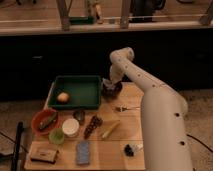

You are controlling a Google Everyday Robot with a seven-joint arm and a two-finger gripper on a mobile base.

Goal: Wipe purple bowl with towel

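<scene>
The purple bowl [112, 90] sits on the wooden table [112, 150] at its far edge, just right of the green tray [75, 92]. My white arm reaches over from the right and bends down so that the gripper [109, 83] hangs right over the bowl, at or inside its rim. The towel is hidden from me; I cannot make it out at the gripper or in the bowl.
The green tray holds a round yellowish fruit [62, 97]. Nearer the front lie an orange bowl [45, 121], a white cup [70, 127], a small green cup [56, 136], a blue-grey pad [83, 151], a brown snack [93, 125], a fork [126, 107] and a small dark object [130, 149].
</scene>
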